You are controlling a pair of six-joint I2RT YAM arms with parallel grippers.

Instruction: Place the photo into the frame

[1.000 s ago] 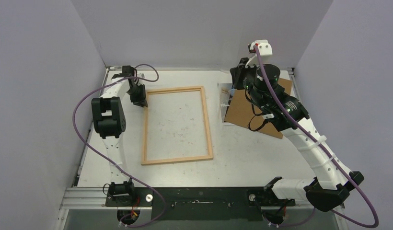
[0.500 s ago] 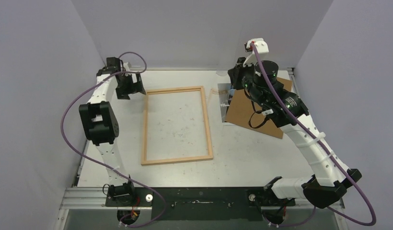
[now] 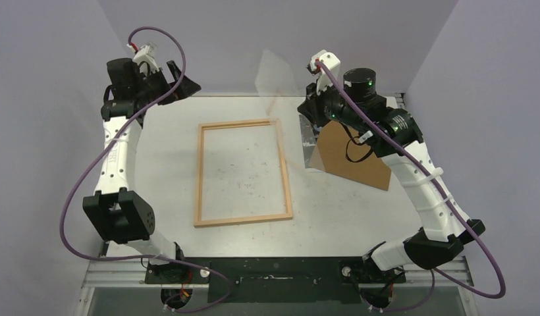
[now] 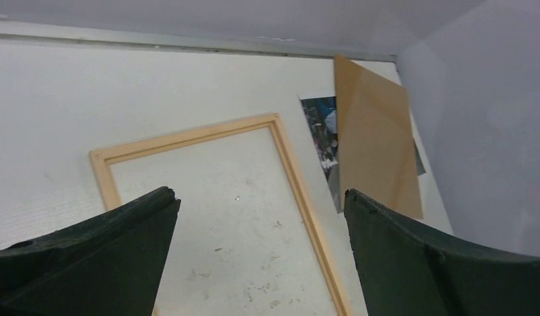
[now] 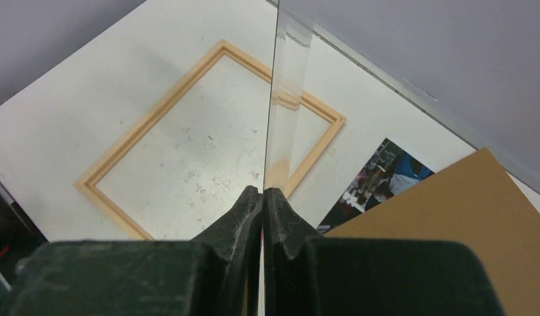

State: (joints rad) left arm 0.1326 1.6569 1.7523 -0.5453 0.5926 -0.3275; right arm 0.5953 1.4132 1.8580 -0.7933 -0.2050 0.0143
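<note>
The light-wood frame [image 3: 285, 178] lies flat mid-table, with bare table inside its rails; it also shows in the left wrist view [image 4: 188, 137] and the right wrist view [image 5: 149, 118]. The photo [image 3: 309, 135] lies right of it, mostly covered by the brown backing board [image 3: 350, 155], so only a strip of the photo [image 4: 323, 131] [image 5: 386, 178] shows. My right gripper [image 3: 307, 106] [image 5: 263, 192] is shut on a clear pane [image 3: 275, 76] [image 5: 275, 99], held upright above the frame's far right corner. My left gripper [image 3: 185, 82] [image 4: 261, 194] hangs open and empty, high at the back left.
The backing board [image 4: 376, 151] [image 5: 465, 210] lies slanted near the right wall. Grey walls close in the table on the left, back and right. Purple cables loop off both arms. The arm bases sit on a dark rail at the near edge.
My left gripper let go at the frame's far left corner, opened wide and rose to the back left. My right gripper kept the clear pane up high and moved it a little left.
</note>
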